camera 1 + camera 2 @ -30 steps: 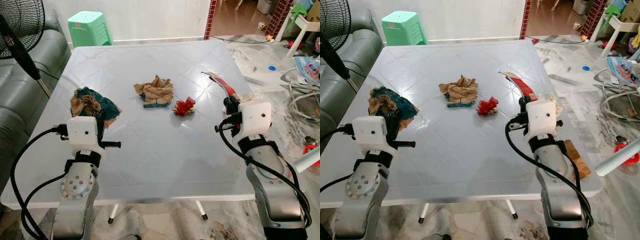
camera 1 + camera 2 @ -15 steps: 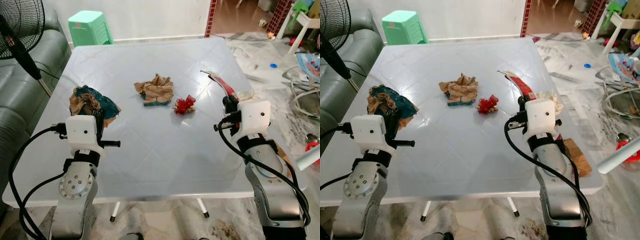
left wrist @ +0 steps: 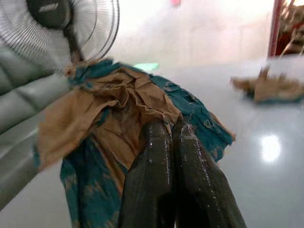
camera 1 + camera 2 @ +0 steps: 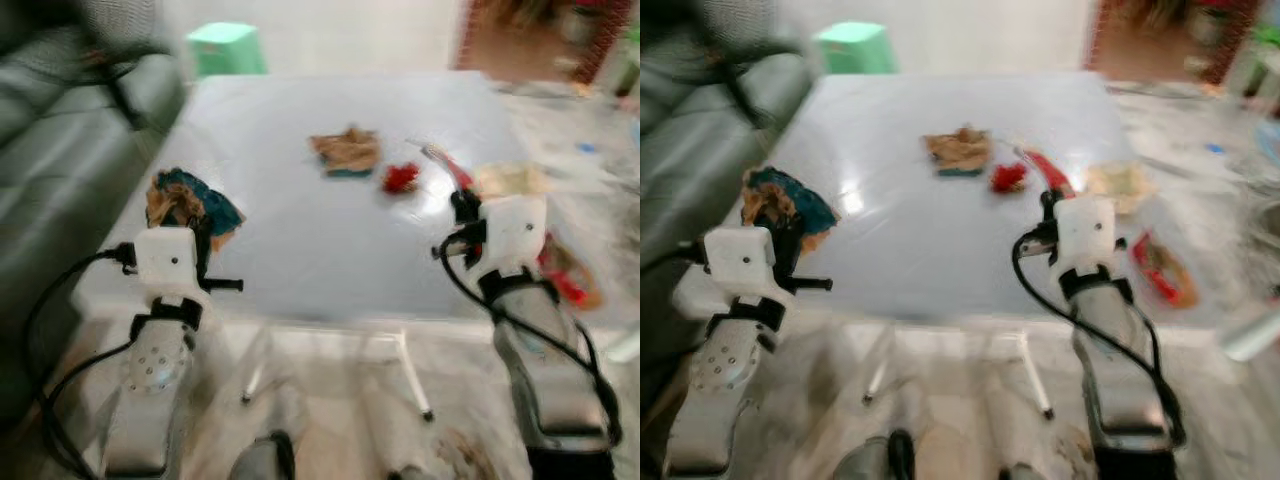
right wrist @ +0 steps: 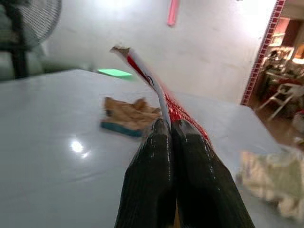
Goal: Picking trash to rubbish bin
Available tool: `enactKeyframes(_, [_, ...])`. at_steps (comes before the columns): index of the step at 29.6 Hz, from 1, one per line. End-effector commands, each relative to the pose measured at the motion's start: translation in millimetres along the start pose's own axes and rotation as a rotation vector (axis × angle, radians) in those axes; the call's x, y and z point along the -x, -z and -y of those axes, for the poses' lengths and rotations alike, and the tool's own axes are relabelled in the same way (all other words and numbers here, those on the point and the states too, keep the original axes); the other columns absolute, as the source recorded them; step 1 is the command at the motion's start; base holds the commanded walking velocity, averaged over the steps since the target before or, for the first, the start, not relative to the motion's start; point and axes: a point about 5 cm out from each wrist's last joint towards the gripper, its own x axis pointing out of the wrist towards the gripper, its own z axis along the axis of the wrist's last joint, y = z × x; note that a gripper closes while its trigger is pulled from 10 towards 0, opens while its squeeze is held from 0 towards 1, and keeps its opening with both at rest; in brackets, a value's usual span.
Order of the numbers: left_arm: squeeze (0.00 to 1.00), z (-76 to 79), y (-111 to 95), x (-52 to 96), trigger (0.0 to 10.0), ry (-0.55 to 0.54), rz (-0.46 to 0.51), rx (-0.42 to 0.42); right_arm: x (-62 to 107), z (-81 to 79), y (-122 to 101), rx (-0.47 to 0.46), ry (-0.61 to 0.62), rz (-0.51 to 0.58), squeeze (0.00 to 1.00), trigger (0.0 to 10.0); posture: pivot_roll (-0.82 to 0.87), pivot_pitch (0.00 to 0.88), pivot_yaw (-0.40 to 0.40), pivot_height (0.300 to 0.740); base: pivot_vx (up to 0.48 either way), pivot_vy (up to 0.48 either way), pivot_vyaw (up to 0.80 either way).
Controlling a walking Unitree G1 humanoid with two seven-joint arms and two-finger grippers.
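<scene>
Left end effector (image 3: 171,130) clamped on brown-teal crumpled wrapper (image 3: 118,118); right end effector (image 5: 170,127) clamped on red-white wrapper (image 5: 159,90); both above grey tabletop (image 4: 330,240); head views blurred.

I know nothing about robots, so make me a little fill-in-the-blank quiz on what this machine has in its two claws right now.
1. The left gripper is shut on a crumpled brown and ____ wrapper.
2. The right gripper is shut on a long wrapper that is white and ____.
3. Behind the table, by the wall, stands a ____ plastic stool.
4. Beside the table on the robot's left is a grey ____.

Missing words: teal; red; green; sofa
</scene>
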Motion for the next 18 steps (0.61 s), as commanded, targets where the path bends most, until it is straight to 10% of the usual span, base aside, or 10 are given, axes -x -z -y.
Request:
enactKeyframes(1, [0.00, 1.5, -9.2, -5.0, 10.0, 0.012, 0.035, -0.006, 1.9, 3.9, -0.7, -0.002, 0.016, 0.001, 0.00, 10.0, -0.01, 0.071, 0.024, 0.740, -0.352, 0.000, 0.00])
enactKeyframes(18, [0.00, 4.4, -7.8, -5.2, 10.0, 0.020, 0.030, 0.002, 2.4, 5.7, -0.9, 0.007, 0.025, -0.002, 0.00, 10.0, -0.02, 0.078, 0.024, 0.740, -0.293, 0.000, 0.00])
